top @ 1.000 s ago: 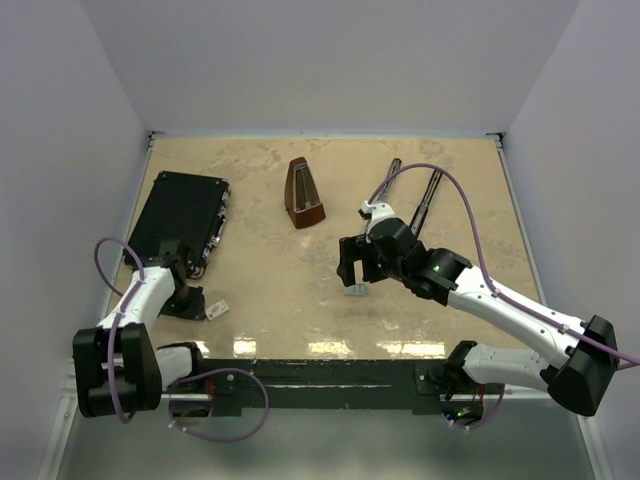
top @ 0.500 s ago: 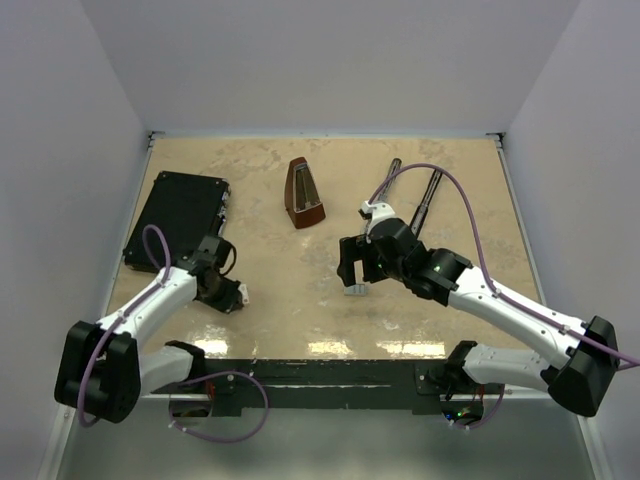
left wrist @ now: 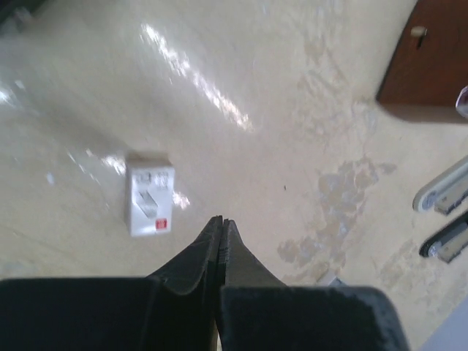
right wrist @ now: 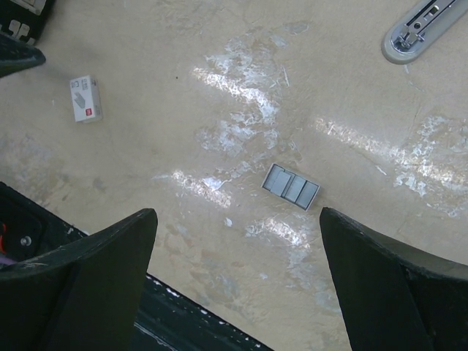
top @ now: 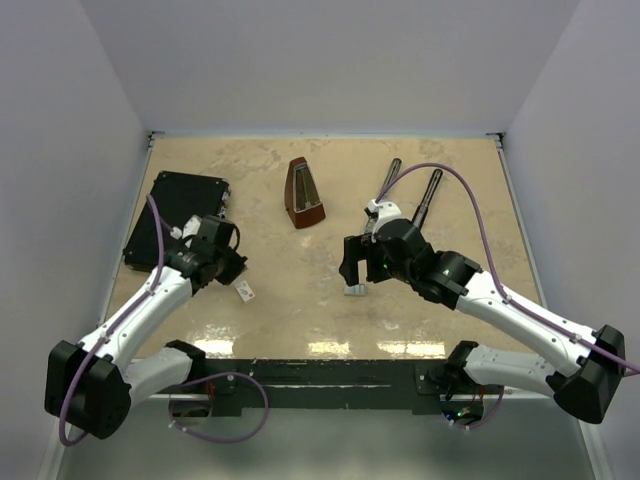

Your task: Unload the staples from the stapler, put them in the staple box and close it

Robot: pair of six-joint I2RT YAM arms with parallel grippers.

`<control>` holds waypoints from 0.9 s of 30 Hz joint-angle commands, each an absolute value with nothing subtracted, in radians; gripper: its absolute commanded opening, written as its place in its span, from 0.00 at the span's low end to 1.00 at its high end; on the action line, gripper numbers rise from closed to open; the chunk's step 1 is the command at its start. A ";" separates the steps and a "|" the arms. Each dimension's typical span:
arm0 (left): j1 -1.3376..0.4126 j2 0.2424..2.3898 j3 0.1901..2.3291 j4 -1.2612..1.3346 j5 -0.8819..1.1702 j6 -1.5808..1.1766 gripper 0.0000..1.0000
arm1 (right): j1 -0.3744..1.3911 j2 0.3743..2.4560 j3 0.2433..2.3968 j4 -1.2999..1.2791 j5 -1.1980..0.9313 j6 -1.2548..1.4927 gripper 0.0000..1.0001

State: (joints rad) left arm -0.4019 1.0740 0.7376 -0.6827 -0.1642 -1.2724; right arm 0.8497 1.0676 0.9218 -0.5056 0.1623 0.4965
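Spanning the white-walled enclosure, the beige marbled table carries everything else. The large flat black case lies at its far left, partly under the left arm's wrist. The brown pyramid metronome stands upright near the far middle.

To the right of it lies the stapler, its two thin arms splayed in a V. Their near ends are hidden behind the right arm. The right wrist camera catches one silver end of it at the top corner.

The right gripper points down with its fingers spread wide and nothing in them. The left gripper has its fingers pressed together, holding nothing. Its tip is near the white rectangular piece, apart from it.

The staples, a short silvery strip, lie flat on the table well apart from the stapler. They sit below the right gripper, between its fingers and touching neither.
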 commanded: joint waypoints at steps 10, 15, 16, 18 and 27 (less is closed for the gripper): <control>-0.255 1.229 0.796 -0.626 -0.342 -0.813 0.00 | 0.847 1.049 0.916 -0.488 0.144 0.512 0.98; -0.255 1.236 0.761 -0.658 -0.367 -0.908 0.00 | 0.847 1.048 0.917 -0.485 0.146 0.515 0.98; -0.255 1.244 0.758 -0.670 -0.374 -0.926 0.00 | 0.847 1.048 0.919 -0.485 0.147 0.515 0.98; -0.255 1.264 0.753 -0.736 -0.387 -0.994 0.00 | 0.847 1.051 0.922 -0.486 0.152 0.512 0.98; -0.268 1.302 0.625 -0.693 -0.210 -1.104 0.00 | 0.847 1.054 0.916 -0.471 0.135 0.515 0.98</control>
State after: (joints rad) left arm -0.2607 1.3209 0.6773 -0.7132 -0.2798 -1.0172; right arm 0.8497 1.0622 0.9176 -0.5053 0.1490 0.5102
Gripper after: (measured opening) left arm 0.012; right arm 0.982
